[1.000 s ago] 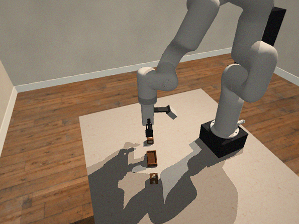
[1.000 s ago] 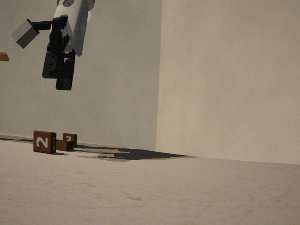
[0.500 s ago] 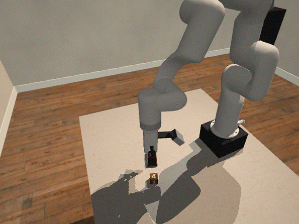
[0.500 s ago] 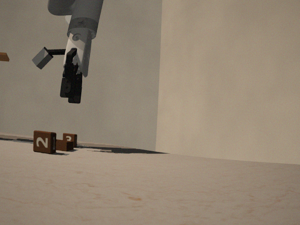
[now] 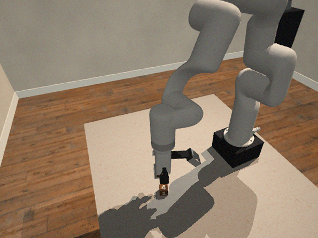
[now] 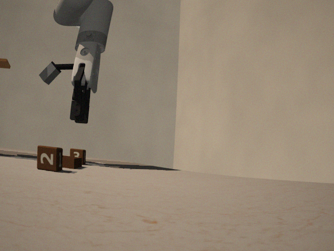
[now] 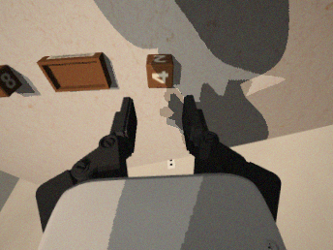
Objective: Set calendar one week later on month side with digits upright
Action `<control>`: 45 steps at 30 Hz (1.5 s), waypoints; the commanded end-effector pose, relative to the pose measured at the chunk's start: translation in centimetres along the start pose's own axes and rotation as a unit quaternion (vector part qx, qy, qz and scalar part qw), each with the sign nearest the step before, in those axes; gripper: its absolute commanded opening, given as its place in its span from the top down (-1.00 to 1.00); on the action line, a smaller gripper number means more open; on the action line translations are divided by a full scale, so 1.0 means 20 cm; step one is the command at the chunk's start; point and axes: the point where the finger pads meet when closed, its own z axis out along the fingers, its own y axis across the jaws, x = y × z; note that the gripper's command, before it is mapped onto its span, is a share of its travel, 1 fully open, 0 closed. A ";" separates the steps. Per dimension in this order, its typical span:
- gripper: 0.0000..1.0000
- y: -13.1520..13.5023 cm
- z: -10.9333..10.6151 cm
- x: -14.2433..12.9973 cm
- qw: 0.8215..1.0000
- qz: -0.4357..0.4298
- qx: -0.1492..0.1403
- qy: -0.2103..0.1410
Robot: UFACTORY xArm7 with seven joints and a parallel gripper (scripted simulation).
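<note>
My gripper (image 5: 164, 180) (image 6: 79, 118) (image 7: 159, 108) is half open with nothing between its fingers, hanging above the table. A brown cube (image 5: 163, 189) (image 7: 160, 71) with a 4 on top stands on the table just ahead of the fingertips; in the exterior view it is the farther cube (image 6: 78, 154), showing a 3. The empty brown tray (image 7: 75, 73) (image 6: 71, 162) lies flat beside it and is hidden behind the gripper in the top view. The second cube (image 6: 50, 158) (image 7: 7, 79) stands on the tray's other side, showing a 2 in the exterior view.
The pale table top (image 5: 121, 152) carries the arm's black base (image 5: 236, 148) to the right of the cubes. The arm's shadow falls across the front. Wooden floor surrounds the table.
</note>
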 end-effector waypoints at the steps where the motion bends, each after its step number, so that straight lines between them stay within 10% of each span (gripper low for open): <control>1: 0.01 0.01 -0.01 -0.01 1.000 0.000 0.000 -0.002; 45: 0.01 0.01 0.04 -0.01 1.000 0.000 0.000 -0.002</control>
